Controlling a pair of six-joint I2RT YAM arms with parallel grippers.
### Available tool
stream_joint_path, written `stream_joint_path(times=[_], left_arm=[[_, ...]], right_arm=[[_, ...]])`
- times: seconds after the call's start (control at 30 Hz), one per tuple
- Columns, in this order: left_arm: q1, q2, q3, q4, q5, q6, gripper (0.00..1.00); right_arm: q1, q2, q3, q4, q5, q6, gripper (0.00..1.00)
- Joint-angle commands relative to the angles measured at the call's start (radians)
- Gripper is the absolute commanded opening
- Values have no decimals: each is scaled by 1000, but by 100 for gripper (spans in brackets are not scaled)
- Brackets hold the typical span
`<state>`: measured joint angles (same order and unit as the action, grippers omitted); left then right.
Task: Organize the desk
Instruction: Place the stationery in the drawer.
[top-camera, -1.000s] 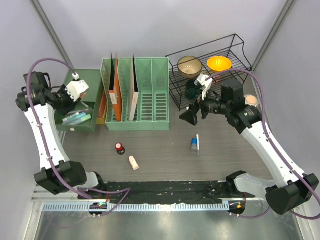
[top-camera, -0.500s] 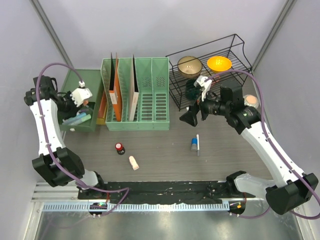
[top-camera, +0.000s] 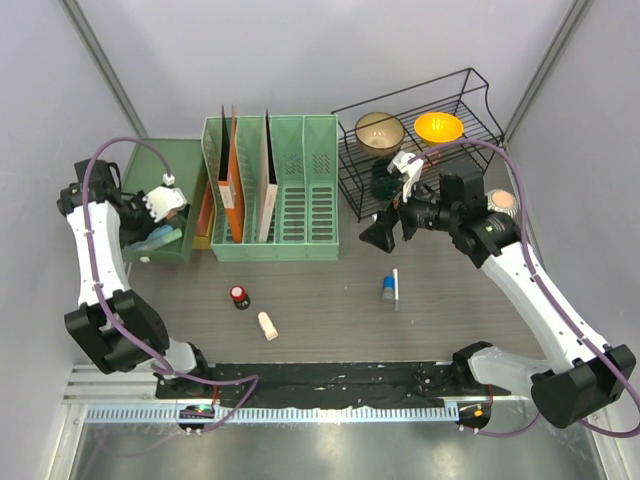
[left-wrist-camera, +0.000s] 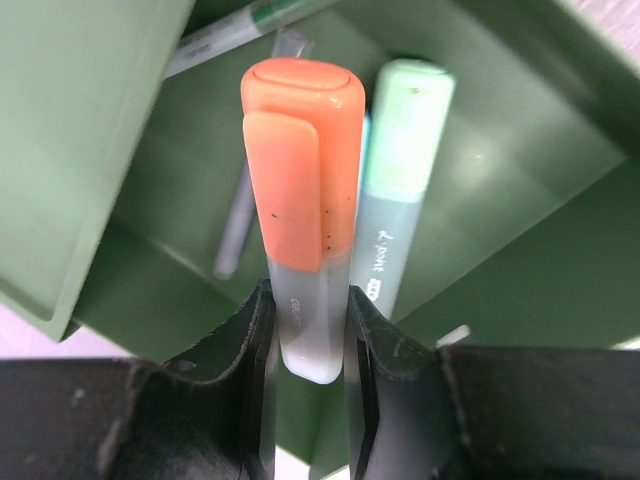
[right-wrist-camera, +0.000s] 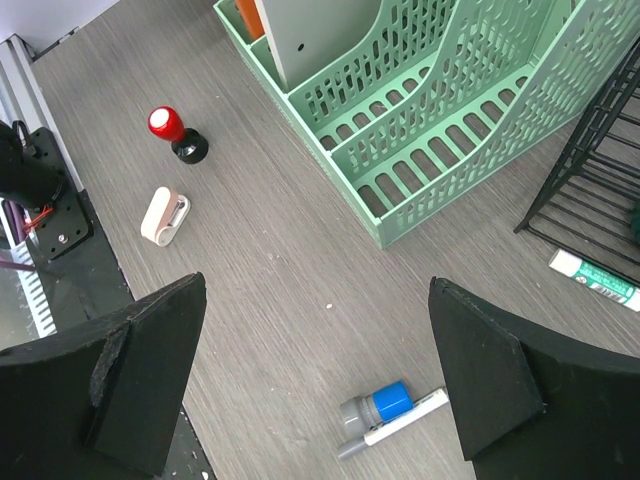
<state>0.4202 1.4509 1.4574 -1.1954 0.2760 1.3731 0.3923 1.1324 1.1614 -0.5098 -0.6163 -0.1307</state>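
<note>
The desk (top-camera: 320, 290) is a dark wood-grain top. My left gripper (top-camera: 160, 207) hangs over the dark green organizer bin (top-camera: 175, 160), shut on an orange-capped highlighter (left-wrist-camera: 300, 170). Its clear barrel sits between the fingers (left-wrist-camera: 245, 340), cap pointing into the bin (left-wrist-camera: 500, 170). A mint highlighter (left-wrist-camera: 405, 170) lies in the bin beside it. My right gripper (top-camera: 385, 225) is open above the desk, nothing between its fingers (right-wrist-camera: 140, 370). Under it lie a blue-and-grey stamp (right-wrist-camera: 385, 405) and a white pen (top-camera: 396, 288).
A red-topped stamp (top-camera: 239, 296) and a pale pink correction tape (top-camera: 267, 325) lie on the near left of the desk. A light green file rack (top-camera: 290, 190) holds folders. A black wire rack (top-camera: 470, 100) holds a brown bowl (top-camera: 379, 131) and an orange bowl (top-camera: 438, 127).
My left gripper has moved down over the green bin, still holding the orange highlighter. The right arm has not moved.
</note>
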Motion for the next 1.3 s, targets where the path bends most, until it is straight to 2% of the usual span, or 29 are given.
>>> stream_joint_path(times=[0.0, 0.17, 0.2, 0.27, 0.33, 0.47, 0.63, 0.87, 1.07, 1.27], left_arm=[[5, 9, 24, 54, -29, 17, 16], [3, 29, 44, 59, -41, 9, 43], [5, 35, 47, 60, -44, 9, 46], [5, 37, 49, 68, -47, 4, 61], [3, 34, 50, 76, -44, -2, 70], [5, 19, 80, 88, 2, -43, 81], [11, -9, 176, 73, 129, -124, 98], [15, -35, 313, -26, 271, -268, 100], [15, -188, 210, 28, 310, -388, 100], [14, -339, 92, 55, 341, -398, 100]], right_arm=[[-1, -13, 11, 5, 12, -18, 98], [-1, -17, -2, -7, 24, -35, 98], [-3, -16, -3, -10, 44, -44, 98], [-1, -8, 0, -35, 69, -58, 98], [-1, -5, -8, -53, 120, -78, 98], [-1, -14, -45, -68, 255, -115, 98], [-1, -7, -134, -101, 404, -126, 96], [-1, 62, -233, -144, 428, -99, 93], [-6, 170, -223, -197, 438, -87, 84], [-9, 286, -206, -206, 500, -79, 78]])
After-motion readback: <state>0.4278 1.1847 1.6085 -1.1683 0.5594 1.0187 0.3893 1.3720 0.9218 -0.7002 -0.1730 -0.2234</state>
